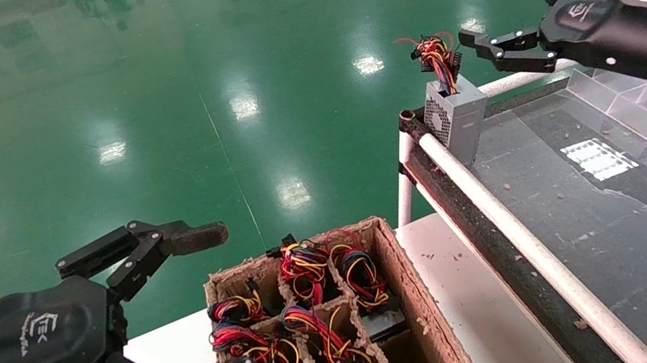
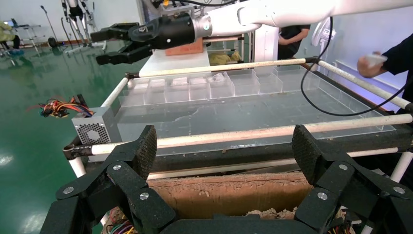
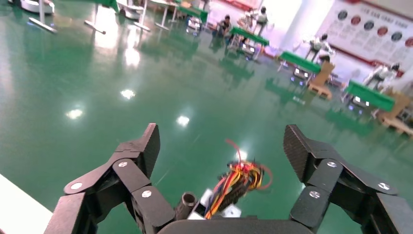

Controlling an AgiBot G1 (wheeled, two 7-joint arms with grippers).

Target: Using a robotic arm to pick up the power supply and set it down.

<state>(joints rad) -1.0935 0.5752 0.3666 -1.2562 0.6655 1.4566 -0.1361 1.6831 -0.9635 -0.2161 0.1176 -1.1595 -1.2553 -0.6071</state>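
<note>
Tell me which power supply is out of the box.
The power supply standing alone at the far corner of the conveyor table, just ahead of the open right gripper. The others sit in the cardboard box.

The power supply (image 2: pixel 92 127) is seen standing on the corner of a clear-topped counter (image 2: pixel 253 114), apart from the right gripper (image 2: pixel 108 46), whose jaws are spread beside it.
</note>
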